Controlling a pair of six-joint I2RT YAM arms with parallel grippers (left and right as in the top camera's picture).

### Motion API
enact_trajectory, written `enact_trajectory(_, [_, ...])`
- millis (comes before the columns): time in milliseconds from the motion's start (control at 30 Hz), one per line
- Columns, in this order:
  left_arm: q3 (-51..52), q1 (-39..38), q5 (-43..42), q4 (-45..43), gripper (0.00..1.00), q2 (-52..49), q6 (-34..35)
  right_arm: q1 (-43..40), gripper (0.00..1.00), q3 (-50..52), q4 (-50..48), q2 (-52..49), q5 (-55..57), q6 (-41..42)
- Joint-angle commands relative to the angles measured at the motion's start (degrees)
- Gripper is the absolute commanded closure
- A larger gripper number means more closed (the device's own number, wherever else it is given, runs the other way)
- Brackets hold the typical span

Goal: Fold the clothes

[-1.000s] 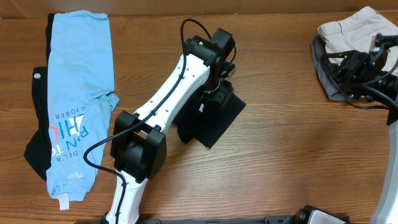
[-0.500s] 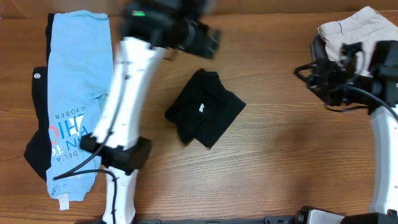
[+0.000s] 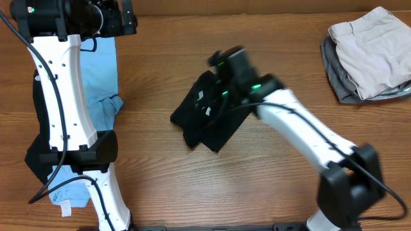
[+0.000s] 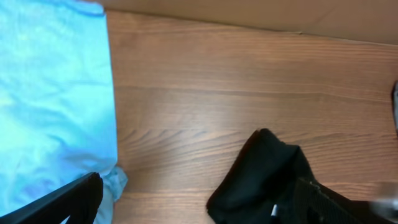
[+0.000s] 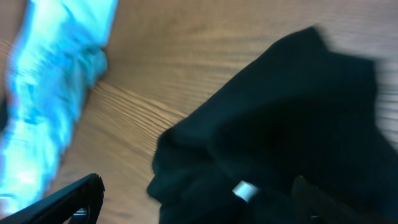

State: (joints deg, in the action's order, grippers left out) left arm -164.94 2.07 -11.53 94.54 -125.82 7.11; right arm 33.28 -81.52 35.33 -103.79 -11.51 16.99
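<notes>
The clothes are a black T-shirt (image 3: 215,122) lying folded in a small bundle at the table's middle, its white label (image 5: 244,190) showing, and a light blue printed tee (image 3: 103,70) spread at the left. My right gripper (image 3: 213,90) hovers open just over the black bundle's top edge; in the right wrist view the black T-shirt (image 5: 280,112) fills the space ahead of the open right gripper (image 5: 198,186), with nothing gripped. My left gripper (image 3: 122,19) is raised at the far back left, above the blue tee (image 4: 50,93), and the left gripper (image 4: 199,186) is open and empty.
A pile of beige and grey clothes (image 3: 369,54) sits at the back right corner. A dark garment (image 3: 38,122) lies under the blue tee at the left edge. The left arm's white link (image 3: 64,90) crosses over the blue tee.
The left arm swung from the black T-shirt to the far back left. The right arm swept from the beige pile to the black bundle. Both grippers opened.
</notes>
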Motion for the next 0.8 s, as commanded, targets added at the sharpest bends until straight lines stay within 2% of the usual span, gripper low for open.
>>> enact_trajectory(0, [1.36,0.66,0.46,0.39,0.0,-0.17,-0.24,3.19,0.0,0.04,-0.79,-2.51,14.93,2.19])
enact_trajectory(200, [3.56,0.46,1.11,0.24,0.0,-0.17,-0.92,2.64,0.0,0.04,3.41,-5.16,27.96,9.99])
enact_trajectory(300, [4.5,0.37,1.14,0.17,0.0,-0.17,-0.92,-0.52,0.0,0.04,7.91,-6.51,29.03,13.49])
enact_trajectory(633, [5.86,0.02,1.16,0.17,0.0,-0.2,-0.94,-9.6,0.0,0.07,17.29,-8.22,19.61,14.8])
enact_trajectory(767, [5.84,-0.26,1.2,0.17,0.0,-0.2,-0.94,-11.06,0.0,0.04,21.92,-7.8,11.72,14.78])
